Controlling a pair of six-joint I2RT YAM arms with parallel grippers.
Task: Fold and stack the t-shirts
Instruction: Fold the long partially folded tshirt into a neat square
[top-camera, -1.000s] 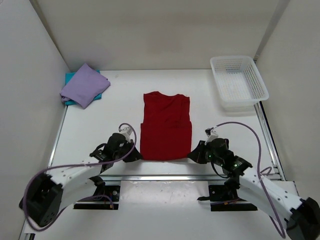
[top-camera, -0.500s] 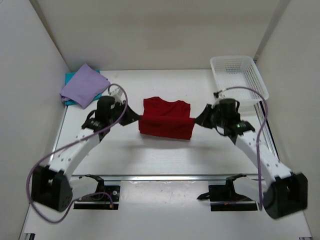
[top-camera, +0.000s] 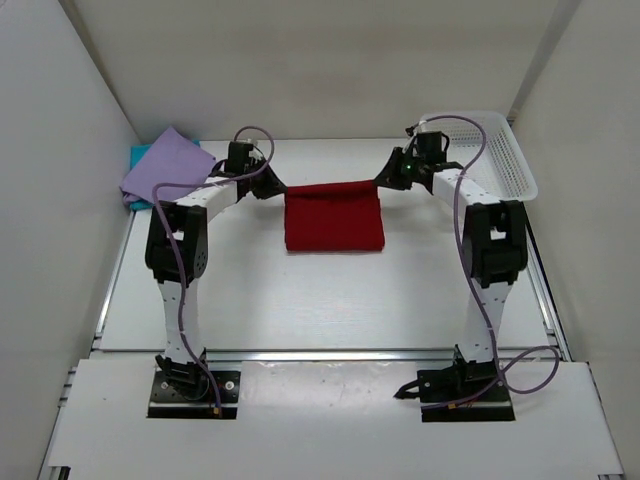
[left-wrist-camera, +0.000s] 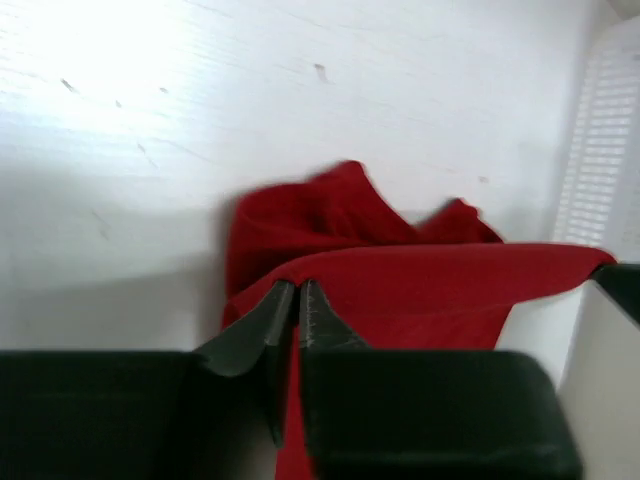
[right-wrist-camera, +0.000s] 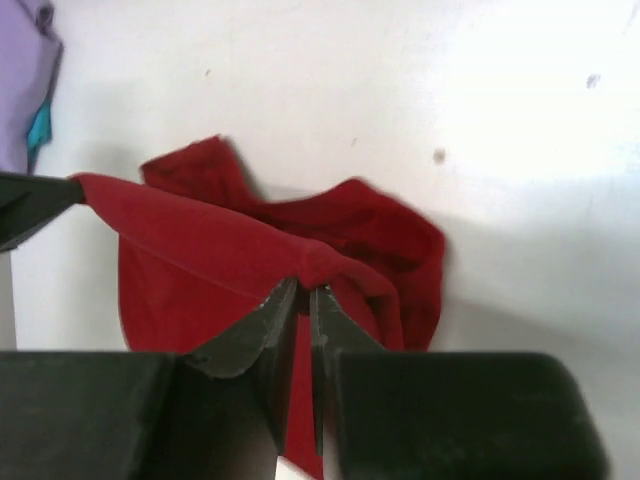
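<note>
Both arms reach far across the white surface (top-camera: 300, 290). The left gripper (top-camera: 277, 189) and the right gripper (top-camera: 382, 181) each pinch a far corner of the dark red t-shirt (top-camera: 334, 220), its edge stretched between them. The lavender t-shirt (top-camera: 167, 170) lies on the teal t-shirt (top-camera: 140, 155) at far left.

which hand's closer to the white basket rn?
Right. The right hand pinches the red shirt's corner on the basket's side. The left hand holds the opposite corner, across the shirt, toward the lavender shirt.
</note>
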